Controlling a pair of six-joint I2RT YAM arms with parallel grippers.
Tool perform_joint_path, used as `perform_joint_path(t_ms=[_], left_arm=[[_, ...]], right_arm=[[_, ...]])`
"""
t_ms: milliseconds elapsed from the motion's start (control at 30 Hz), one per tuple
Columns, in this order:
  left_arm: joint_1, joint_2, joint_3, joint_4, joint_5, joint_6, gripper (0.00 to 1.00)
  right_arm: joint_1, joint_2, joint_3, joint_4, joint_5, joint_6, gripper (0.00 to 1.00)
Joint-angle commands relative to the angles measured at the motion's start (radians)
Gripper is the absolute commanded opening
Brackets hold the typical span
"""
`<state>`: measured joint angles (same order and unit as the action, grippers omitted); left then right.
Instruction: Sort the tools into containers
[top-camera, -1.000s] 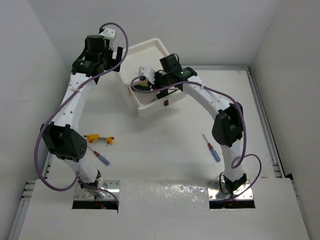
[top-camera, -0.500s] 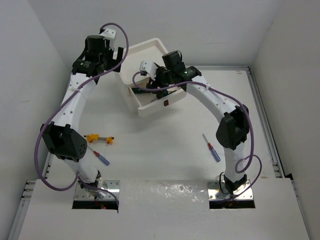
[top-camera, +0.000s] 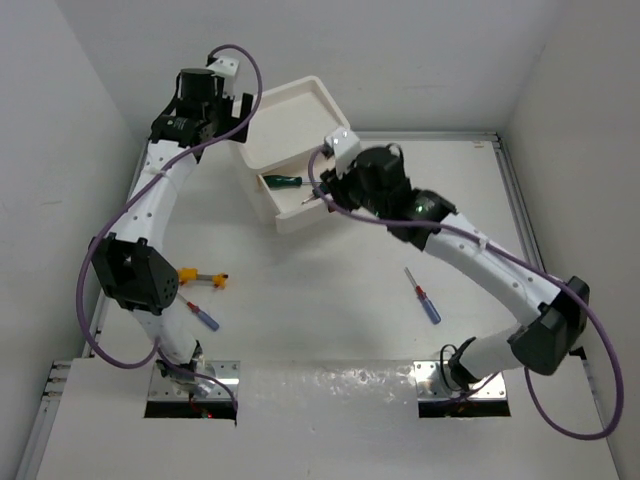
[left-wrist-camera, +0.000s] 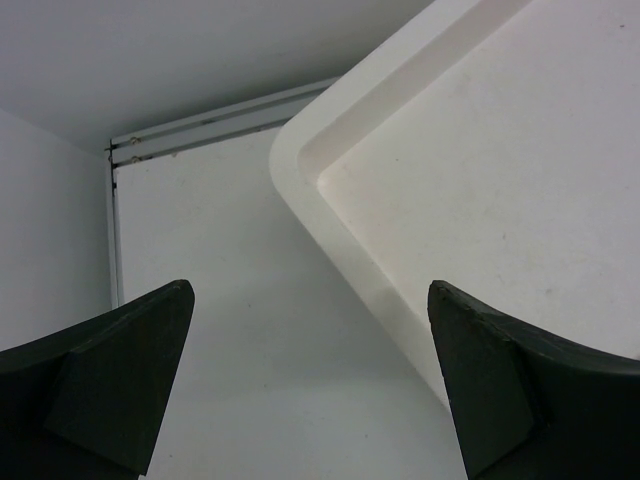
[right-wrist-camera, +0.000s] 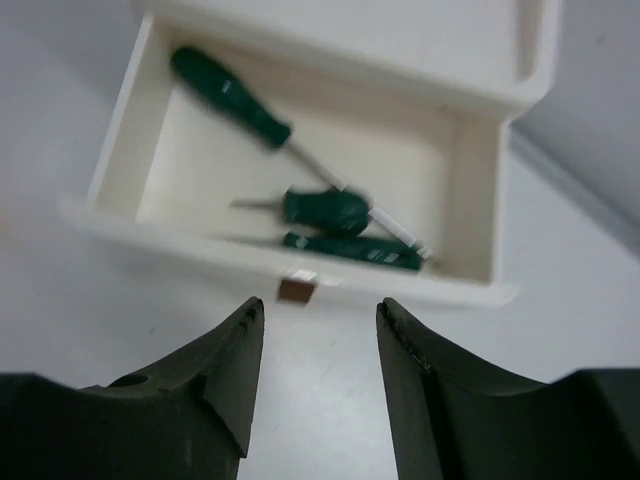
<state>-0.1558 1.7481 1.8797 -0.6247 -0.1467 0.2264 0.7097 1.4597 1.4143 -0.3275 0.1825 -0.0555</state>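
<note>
Three dark-green-handled screwdrivers lie inside the shallow white plastic drawer. It stands pulled out just under the rimmed top of the white cube-shaped drawer unit, at the table's 12 o'clock. In the right wrist view the long green screwdriver lies slanted at the drawer's 10 o'clock, its thin shaft running toward 4 o'clock. The stubby green screwdriver sits near the middle, and the slim green screwdriver lies along the front wall just beside it; whether they touch I cannot tell. The small dark-red drawer handle juts from the front wall. The right gripper hovers at that handle's 6 o'clock, its fingers moderately parted with nothing between them. On the white table, one blue-handled screwdriver lies at 4 o'clock from the drawer, near the right arm. A second blue-handled screwdriver lies at 7 o'clock beside the left arm, with the yellow-orange bar clamp near it at its 11 o'clock. The left gripper is at the unit's 10 o'clock corner, fingers spread wide and empty above the rounded rim.
</note>
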Motion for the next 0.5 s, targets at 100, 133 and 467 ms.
perform_joint_path(t_ms=[100,133,467], left_arm=[[0.006,0.019,0.032,0.029,0.013,-0.015,0.99],[0.004,0.024,0.027,0.031,0.013,-0.015,0.99],[-0.002,0.024,-0.019,0.049,-0.005,-0.009,0.99]], right_arm=[[0.103,-0.139,-0.325,0.163,0.221,0.296,0.47],[0.1,-0.14,-0.359,0.179,0.192,0.299,0.47],[-0.021,0.097,-0.275,0.32,-0.054,0.266,0.41]])
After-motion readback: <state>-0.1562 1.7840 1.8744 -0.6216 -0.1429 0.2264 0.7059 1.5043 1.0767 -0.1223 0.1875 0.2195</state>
